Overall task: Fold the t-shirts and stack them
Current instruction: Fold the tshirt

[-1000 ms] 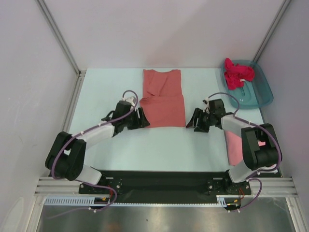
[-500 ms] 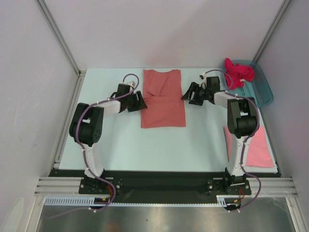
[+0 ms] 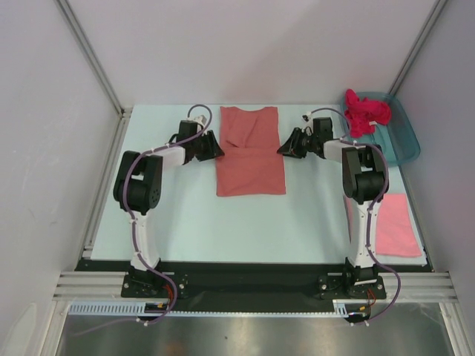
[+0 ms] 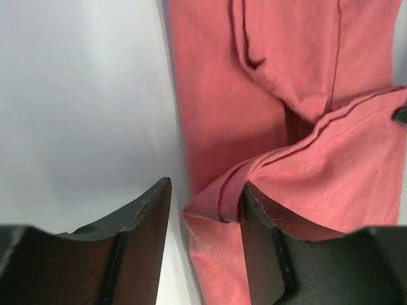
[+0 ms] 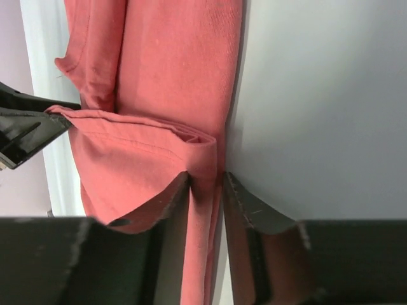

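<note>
**Two end effectors at one fold line**

The right end effector (image 5: 206,176) is closing on the doubled edge of the salmon t-shirt (image 3: 251,159). The left end effector (image 4: 205,187) stands parted around the opposite folded corner, unclamped. The shirt lies at frame centre, with bare tabletop (image 3: 297,222) below it. The pink t-shirt (image 3: 393,226) lies lower right, and the magenta t-shirt (image 3: 365,111) sits in the teal tub (image 3: 397,144) upper right.

Matt salmon cloth t-shirt (image 3: 251,167) lies on a smooth pale table (image 3: 178,215).

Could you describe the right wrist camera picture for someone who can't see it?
The right gripper, two black fingers, straddles the folded edge of a salmon-coral t-shirt lying on a pale table. Its top layer is lifted in a fold.
</note>
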Controlling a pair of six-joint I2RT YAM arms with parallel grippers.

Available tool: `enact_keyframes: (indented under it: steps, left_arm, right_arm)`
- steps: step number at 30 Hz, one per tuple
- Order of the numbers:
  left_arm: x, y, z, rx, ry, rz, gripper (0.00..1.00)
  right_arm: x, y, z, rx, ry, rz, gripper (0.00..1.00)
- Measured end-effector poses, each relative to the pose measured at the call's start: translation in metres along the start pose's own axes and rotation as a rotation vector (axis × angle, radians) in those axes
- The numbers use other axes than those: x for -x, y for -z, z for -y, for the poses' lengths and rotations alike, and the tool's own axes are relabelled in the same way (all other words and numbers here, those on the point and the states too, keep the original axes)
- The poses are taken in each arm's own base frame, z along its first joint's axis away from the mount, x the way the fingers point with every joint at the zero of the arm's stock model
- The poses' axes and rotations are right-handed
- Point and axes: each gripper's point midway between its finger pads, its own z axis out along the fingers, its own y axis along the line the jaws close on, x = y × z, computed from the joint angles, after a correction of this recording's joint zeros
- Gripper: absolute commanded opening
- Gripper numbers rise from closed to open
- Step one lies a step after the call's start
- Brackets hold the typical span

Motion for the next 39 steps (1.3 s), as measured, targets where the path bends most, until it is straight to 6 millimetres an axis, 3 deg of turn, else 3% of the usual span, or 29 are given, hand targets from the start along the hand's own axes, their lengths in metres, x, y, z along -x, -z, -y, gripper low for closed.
enact_keyframes:
  steps: [3,5,8,12,14,16,17,18,19,21,28,36,39]
  left_arm:
    - [0.007,-0.004,0.004,-0.026,0.0,0.01,0.43]
    - [0.013,-0.006,0.009,-0.046,-0.004,0.016,0.38]
    - [0.027,-0.008,0.018,-0.077,-0.011,0.038,0.3]
    - [0.042,-0.011,0.026,-0.096,-0.018,0.065,0.08]
    - [0.045,-0.014,0.026,-0.099,-0.019,0.068,0.04]
    - [0.042,-0.018,0.024,-0.097,-0.012,0.061,0.09]
    - [0.04,-0.019,0.023,-0.095,-0.01,0.055,0.18]
    - [0.038,-0.02,0.022,-0.096,-0.009,0.048,0.41]
    - [0.036,-0.021,0.02,-0.095,-0.007,0.04,0.52]
    - [0.032,-0.02,0.02,-0.094,-0.002,0.03,0.61]
    - [0.015,-0.016,0.012,-0.085,0.007,0.011,0.64]
    - [0.008,-0.014,0.011,-0.098,0.019,0.008,0.38]
    - [0.009,-0.013,0.013,-0.114,0.028,0.012,0.38]
  right_arm:
    - [0.001,-0.002,0.001,0.005,-0.005,0.003,0.23]
    - [0.005,-0.004,0.001,0.006,-0.01,0.01,0.09]
    - [0.012,-0.006,0.001,0.012,-0.015,0.019,0.0]
    - [0.017,-0.008,0.004,0.011,-0.025,0.028,0.0]
    - [0.018,-0.008,0.006,0.008,-0.033,0.028,0.0]
    - [0.018,-0.008,0.009,0.006,-0.04,0.027,0.0]
    - [0.017,-0.008,0.01,0.007,-0.042,0.026,0.09]
    - [0.017,-0.008,0.01,0.009,-0.043,0.025,0.19]
    - [0.017,-0.008,0.01,0.011,-0.044,0.024,0.26]
    - [0.018,-0.008,0.01,0.016,-0.037,0.026,0.3]
    - [0.028,-0.008,0.011,0.052,-0.037,0.039,0.35]
    - [0.03,-0.011,0.01,0.082,-0.052,0.03,0.31]
    - [0.029,-0.013,0.009,0.097,-0.055,0.022,0.31]
